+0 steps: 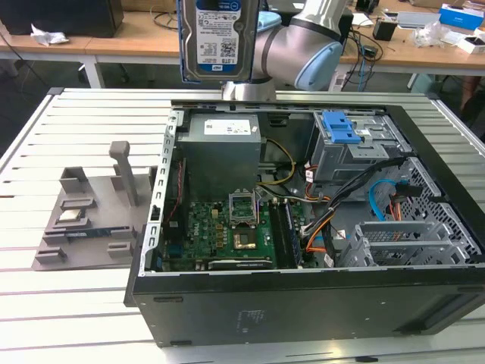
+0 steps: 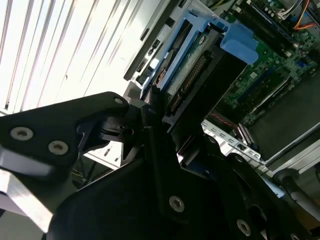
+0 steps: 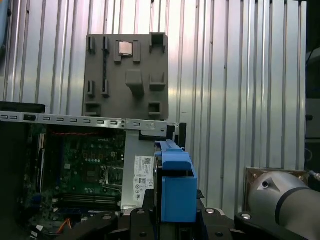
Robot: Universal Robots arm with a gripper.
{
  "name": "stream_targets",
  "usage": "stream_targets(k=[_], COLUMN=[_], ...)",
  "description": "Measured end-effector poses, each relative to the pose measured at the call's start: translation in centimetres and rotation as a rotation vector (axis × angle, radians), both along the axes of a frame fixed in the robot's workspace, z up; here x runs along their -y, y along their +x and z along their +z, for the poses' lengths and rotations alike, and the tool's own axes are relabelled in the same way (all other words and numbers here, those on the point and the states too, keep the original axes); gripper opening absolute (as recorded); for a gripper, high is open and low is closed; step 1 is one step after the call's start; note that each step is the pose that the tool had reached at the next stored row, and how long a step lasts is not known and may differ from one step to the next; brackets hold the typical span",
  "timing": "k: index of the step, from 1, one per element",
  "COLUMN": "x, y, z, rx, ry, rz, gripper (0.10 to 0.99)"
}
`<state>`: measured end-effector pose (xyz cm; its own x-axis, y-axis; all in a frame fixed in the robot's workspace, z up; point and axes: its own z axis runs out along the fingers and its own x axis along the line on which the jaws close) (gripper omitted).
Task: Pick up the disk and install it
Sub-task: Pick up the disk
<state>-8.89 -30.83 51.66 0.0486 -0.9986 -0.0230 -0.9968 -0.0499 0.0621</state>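
Observation:
The disk, a silver-grey hard drive with a blue-and-white label and a blue carrier frame, hangs upright in the air above the back edge of the open computer case. In both wrist views my gripper is shut on the disk, its black fingers pressed against the drive's sides. The blue carrier edge rises between the gripper parts. The grey drive cage with its blue latch sits in the case at the exterior view's right, below and to the right of the disk.
Inside the case are a grey power-supply box, a green motherboard and loose cables. A grey fixture plate lies on the slatted table at the exterior view's left. The robot arm stands behind the case.

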Motion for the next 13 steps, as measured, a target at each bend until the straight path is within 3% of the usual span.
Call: stream_targets(k=[5,13], x=[-0.01,-0.02], y=[2.21,4.35], z=[0.0,0.0], rx=[0.0,0.0], ry=[0.0,0.0], rz=[0.0,0.0], gripper=[0.365,0.365])
